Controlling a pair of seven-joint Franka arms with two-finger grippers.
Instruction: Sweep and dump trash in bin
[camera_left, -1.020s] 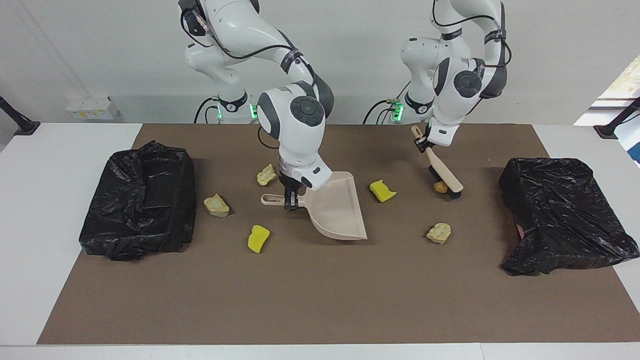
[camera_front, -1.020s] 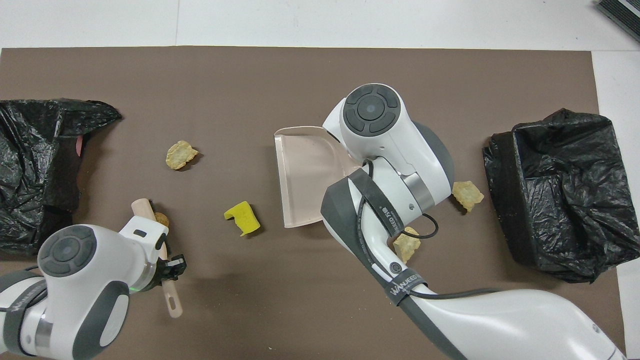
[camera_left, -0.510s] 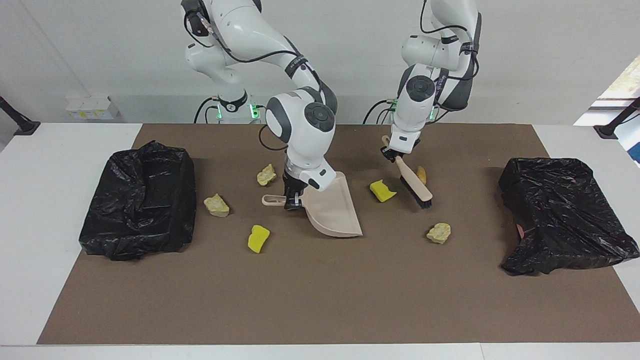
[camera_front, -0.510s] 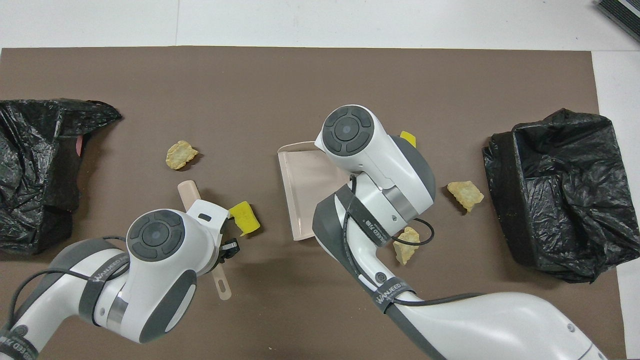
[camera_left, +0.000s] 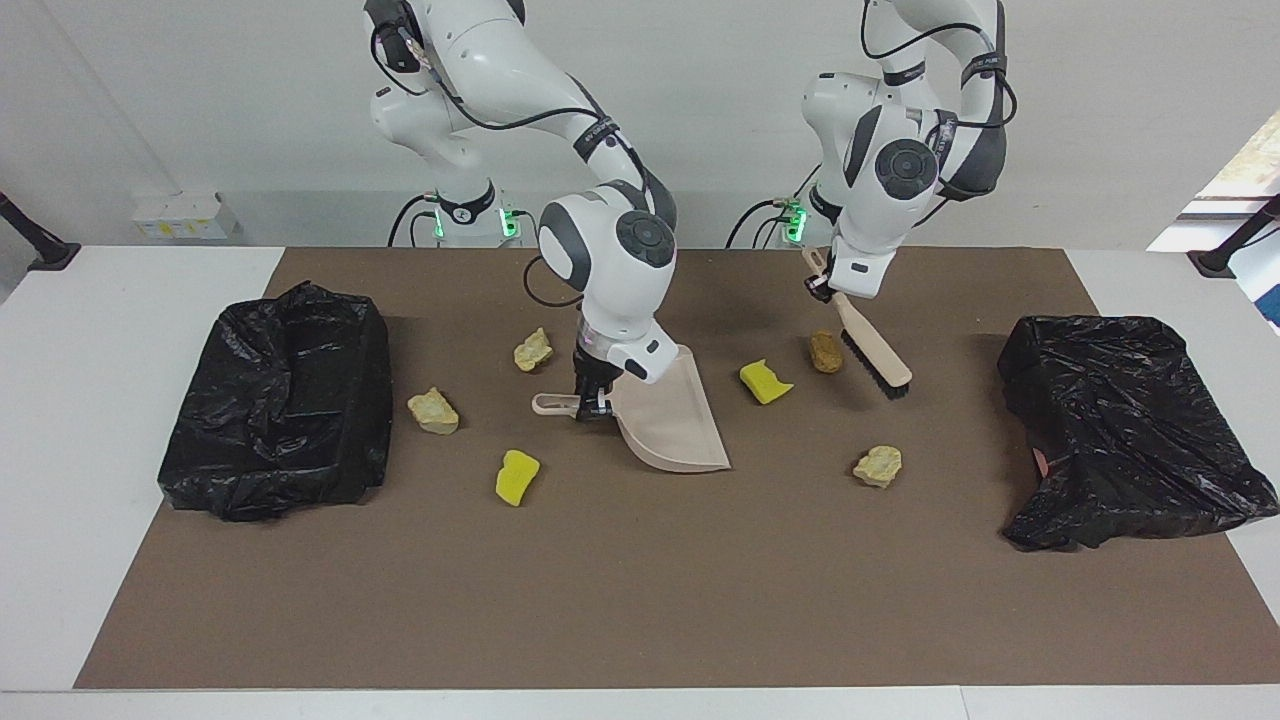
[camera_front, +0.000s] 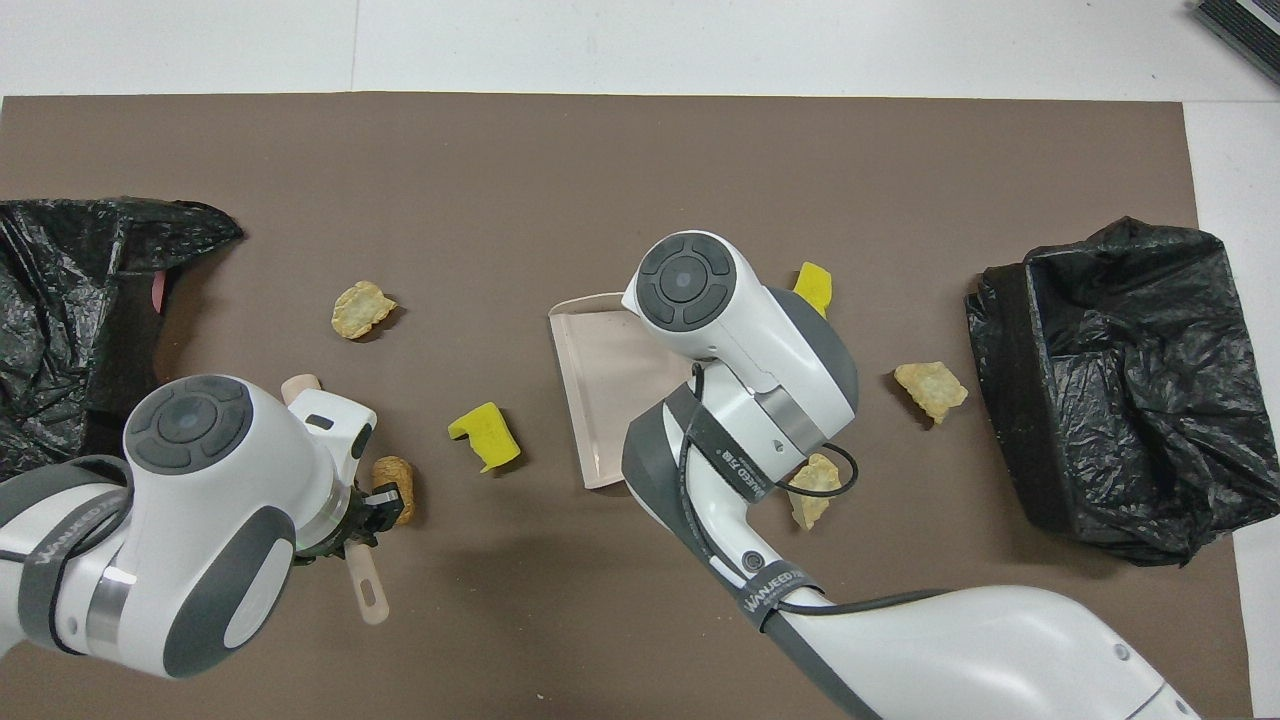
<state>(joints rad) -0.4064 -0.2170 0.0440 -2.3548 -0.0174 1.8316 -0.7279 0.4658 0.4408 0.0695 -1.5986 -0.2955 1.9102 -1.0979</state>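
Dustpan (camera_left: 672, 425) sits mid-mat. In the overhead view, one scrap (camera_front: 484, 435) lies at its nine o'clock, the brush (camera_left: 872, 350) past that, and one bag-lined bin (camera_left: 280, 400) at three o'clock.

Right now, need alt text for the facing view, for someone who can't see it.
Two white robot arms work over a brown mat: the right gripper holds a beige dustpan by its handle, the left gripper holds a hand brush beside a brown lump. Yellow and beige scraps lie around, with a black-bagged bin at each end.
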